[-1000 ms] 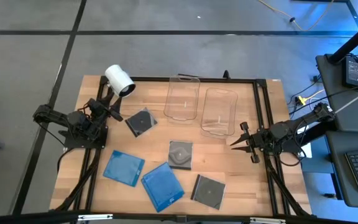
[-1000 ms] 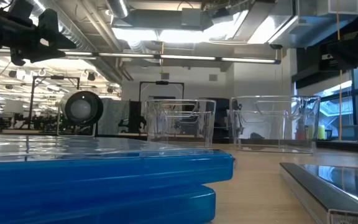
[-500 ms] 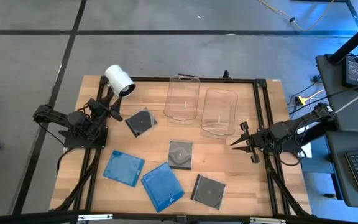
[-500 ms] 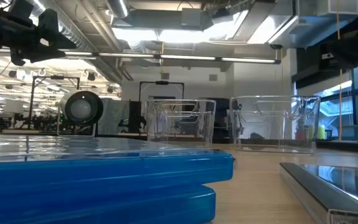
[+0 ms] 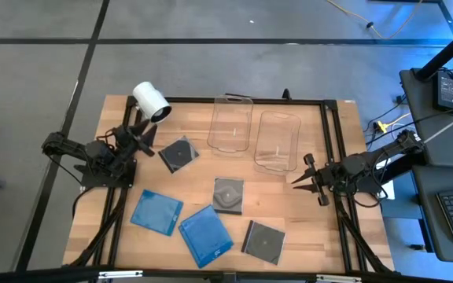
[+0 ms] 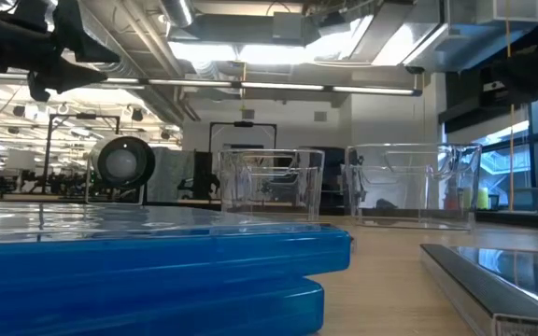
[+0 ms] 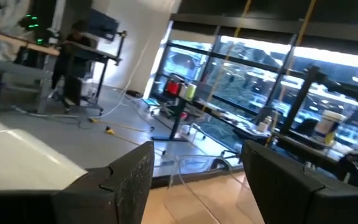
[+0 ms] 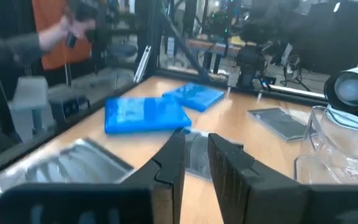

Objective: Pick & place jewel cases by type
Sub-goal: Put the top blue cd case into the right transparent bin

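Several jewel cases lie flat on the wooden table. Two are blue; three are dark with a disc. My left gripper hovers at the table's left edge, above the table and beside the far dark case, and is open and empty. My right gripper hovers at the right edge, pointing level toward the cases. Its fingers stand a narrow gap apart with nothing between them.
Two clear plastic tubs stand side by side at the table's far middle. A white cylinder stands at the far left corner. A dark frame runs along the table's edges. A person stands beyond the table.
My left gripper has rolled about its wrist without leaving its place. The cases and my right gripper stand as before.
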`<act>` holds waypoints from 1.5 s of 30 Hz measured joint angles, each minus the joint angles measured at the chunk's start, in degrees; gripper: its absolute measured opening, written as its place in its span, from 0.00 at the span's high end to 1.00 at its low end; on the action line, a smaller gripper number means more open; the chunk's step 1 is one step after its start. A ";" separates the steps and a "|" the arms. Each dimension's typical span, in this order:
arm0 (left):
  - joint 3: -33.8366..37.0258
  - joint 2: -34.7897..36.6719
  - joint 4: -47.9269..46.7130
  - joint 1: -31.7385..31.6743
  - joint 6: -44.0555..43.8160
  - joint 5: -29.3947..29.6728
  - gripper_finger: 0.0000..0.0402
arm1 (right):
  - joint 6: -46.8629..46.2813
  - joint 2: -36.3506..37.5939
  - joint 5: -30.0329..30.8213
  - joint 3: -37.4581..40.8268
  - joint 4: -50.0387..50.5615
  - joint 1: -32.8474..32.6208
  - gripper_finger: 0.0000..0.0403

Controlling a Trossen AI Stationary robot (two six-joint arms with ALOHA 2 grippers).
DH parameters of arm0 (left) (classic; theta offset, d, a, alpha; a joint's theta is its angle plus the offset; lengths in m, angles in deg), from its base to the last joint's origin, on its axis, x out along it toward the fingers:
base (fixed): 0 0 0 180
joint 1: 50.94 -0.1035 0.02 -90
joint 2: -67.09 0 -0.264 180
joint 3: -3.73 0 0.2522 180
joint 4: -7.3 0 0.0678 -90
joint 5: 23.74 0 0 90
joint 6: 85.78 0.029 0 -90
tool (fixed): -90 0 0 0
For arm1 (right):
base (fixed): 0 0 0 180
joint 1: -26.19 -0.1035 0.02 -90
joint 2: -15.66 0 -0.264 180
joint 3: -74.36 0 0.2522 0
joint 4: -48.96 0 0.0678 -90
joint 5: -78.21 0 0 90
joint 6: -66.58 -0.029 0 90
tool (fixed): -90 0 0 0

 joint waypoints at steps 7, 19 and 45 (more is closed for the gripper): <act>0.01 -0.02 -7.43 -0.29 -0.29 1.54 0.40 | 0.07 0.02 -0.23 0.00 -6.01 0.00 0.81; 0.01 -3.02 -11.72 -7.29 -5.20 -12.50 0.40 | 0.74 0.02 0.72 0.00 -6.09 0.02 0.81; -24.06 -46.69 -22.54 -11.97 9.17 -42.06 0.40 | 3.06 -9.10 11.77 -3.50 -20.77 0.04 0.81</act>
